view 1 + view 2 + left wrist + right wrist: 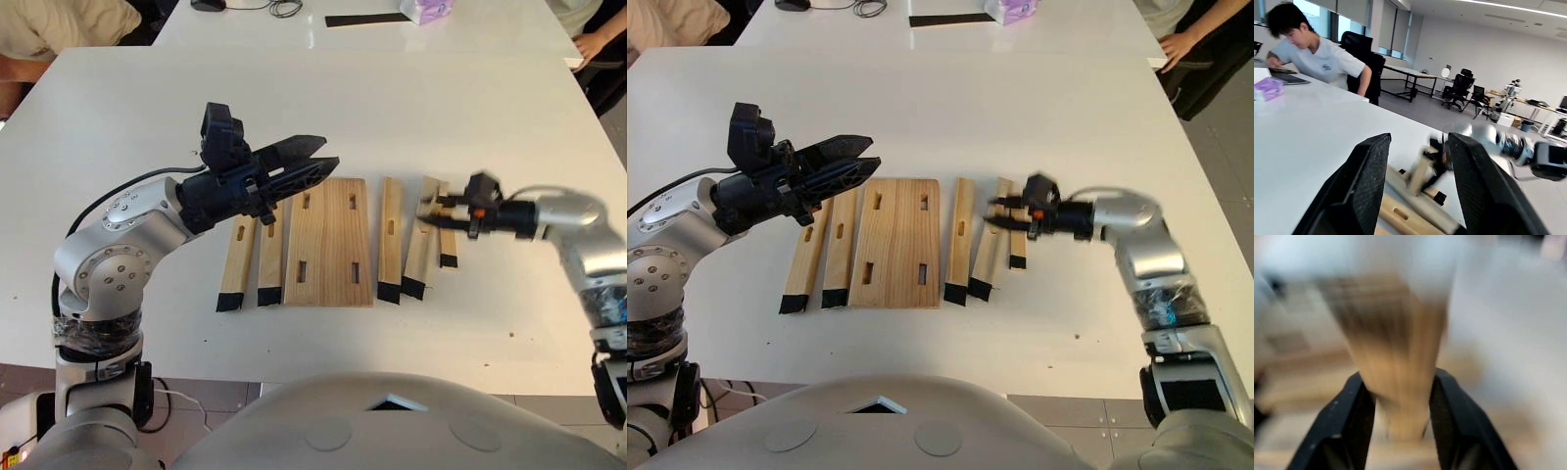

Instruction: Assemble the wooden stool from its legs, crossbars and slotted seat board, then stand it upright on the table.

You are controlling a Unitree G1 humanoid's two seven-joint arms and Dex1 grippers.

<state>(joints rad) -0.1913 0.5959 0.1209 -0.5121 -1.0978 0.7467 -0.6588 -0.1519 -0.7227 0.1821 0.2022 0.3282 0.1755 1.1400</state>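
Blur and cover
We cannot tell which smeared wooden piece (pixel 1396 342) sits at the right gripper (pixel 432 212); the left gripper (pixel 312 159) hides the far ends of two legs (pixel 270 257).

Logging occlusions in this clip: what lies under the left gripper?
Two wooden legs and the seat board lie flat on the table below the open left gripper. It covers the legs' far ends and the board's far-left corner.

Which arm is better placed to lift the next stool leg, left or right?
Right. The right gripper holds a wooden piece between its fingers at the row's right end. The left gripper hangs open and empty, raised near the seat board.
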